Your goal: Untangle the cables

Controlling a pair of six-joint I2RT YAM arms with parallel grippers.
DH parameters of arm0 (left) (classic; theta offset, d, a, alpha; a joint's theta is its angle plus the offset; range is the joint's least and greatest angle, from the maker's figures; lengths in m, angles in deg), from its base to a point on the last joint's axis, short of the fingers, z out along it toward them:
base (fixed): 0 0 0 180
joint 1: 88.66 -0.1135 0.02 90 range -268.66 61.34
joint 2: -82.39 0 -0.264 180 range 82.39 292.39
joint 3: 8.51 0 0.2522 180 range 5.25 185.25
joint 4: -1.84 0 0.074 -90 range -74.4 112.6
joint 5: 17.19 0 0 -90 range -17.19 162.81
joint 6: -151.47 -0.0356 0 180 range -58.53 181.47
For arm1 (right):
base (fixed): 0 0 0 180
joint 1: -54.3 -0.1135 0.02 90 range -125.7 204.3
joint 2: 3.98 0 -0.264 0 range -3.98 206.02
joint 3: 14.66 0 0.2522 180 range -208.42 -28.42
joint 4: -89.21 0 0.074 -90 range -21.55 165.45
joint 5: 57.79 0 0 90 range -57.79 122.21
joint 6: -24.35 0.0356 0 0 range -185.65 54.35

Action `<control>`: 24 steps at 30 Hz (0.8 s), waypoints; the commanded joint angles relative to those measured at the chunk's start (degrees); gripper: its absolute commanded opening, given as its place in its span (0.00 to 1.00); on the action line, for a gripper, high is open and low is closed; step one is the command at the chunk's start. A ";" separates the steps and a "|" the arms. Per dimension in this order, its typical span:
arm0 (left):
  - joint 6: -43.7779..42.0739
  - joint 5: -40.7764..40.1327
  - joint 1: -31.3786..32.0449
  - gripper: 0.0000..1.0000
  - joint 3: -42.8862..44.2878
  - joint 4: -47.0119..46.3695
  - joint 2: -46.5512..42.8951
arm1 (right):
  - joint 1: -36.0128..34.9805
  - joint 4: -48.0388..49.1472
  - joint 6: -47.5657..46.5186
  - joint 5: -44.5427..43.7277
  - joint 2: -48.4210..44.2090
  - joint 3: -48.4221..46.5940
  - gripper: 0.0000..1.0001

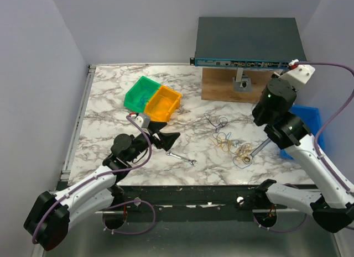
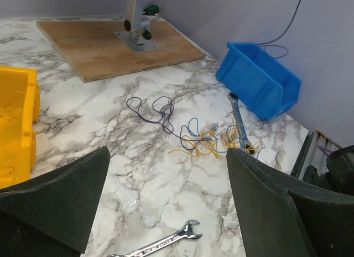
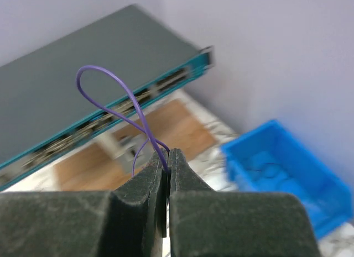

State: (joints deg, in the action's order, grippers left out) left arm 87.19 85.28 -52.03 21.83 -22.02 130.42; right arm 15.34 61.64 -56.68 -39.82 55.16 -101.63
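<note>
Pinching a purple cable [image 3: 98, 67], the right gripper [image 3: 168, 152] seems raised (left gripper [image 2: 167, 152] gapes).

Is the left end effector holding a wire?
No, the left end effector is wide open and empty, and the cables lie on the table beyond it.

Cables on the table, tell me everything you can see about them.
The cables are a small, loose bunch of very thin wires lying flat on the marble table. There are dark purple loops at one end, a blue strand in the middle, and tangled yellow ones nearest the blue bin. A wrench lies with one end over the yellow tangle. The right gripper, raised off the table, is shut on a thin purple wire loop; whether that loop joins the bunch cannot be told.
</note>
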 commanded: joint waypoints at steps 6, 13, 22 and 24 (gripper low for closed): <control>-0.05 1.51 0.16 0.89 0.35 -3.01 2.06 | 27.21 2.50 -6.46 -7.62 9.08 -0.09 0.01; 0.56 2.40 0.17 0.89 -0.15 -4.31 2.73 | 44.11 5.95 5.09 -6.10 12.19 5.62 0.01; 0.24 2.81 0.20 0.89 0.21 -4.12 2.88 | 45.83 -2.96 28.43 -7.21 19.28 12.73 0.14; 0.06 2.55 0.19 0.89 0.03 -3.91 2.27 | 47.98 -8.86 37.20 -1.84 20.49 12.88 0.12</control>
State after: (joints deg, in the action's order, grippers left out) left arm 87.62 86.78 -52.03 21.83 -24.58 134.02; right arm 60.43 62.85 -39.15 -47.49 74.63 -90.11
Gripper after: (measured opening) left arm 0.894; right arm 0.133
